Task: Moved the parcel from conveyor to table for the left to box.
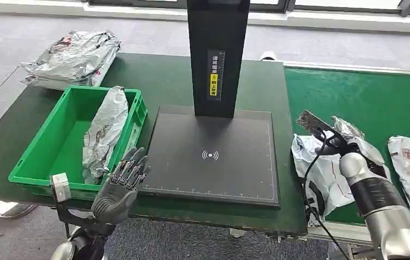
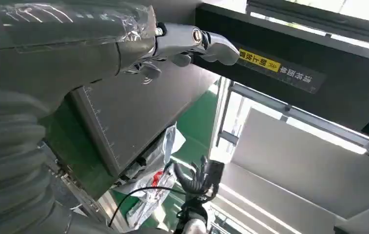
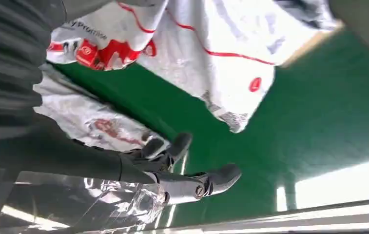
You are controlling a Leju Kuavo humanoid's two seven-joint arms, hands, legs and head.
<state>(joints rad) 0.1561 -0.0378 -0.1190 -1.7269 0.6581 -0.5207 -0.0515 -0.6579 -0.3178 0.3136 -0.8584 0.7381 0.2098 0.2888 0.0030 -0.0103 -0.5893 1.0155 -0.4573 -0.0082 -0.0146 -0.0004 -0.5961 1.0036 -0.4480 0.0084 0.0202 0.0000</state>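
Apparently the right hand [image 1: 337,140] hovers just above the parcel [image 1: 324,173], untouching.

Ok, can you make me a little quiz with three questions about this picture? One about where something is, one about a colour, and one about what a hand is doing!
1. Where is the crumpled grey bag?
A. In the box
B. On the black pad
C. On the floor

2. What colour is the box?
A. Red
B. Green
C. Yellow

3. What is the left hand doing?
A. Holding a bag
B. Pressing the black pad
C. Holding nothing, fingers apart

Answers:
1. A, the grey bag lies inside the box on the table's left side.
2. B, the walls and rim of the box are bright green.
3. C, the left hand is raised by the table's front edge beside the box with its fingers spread and nothing in it.
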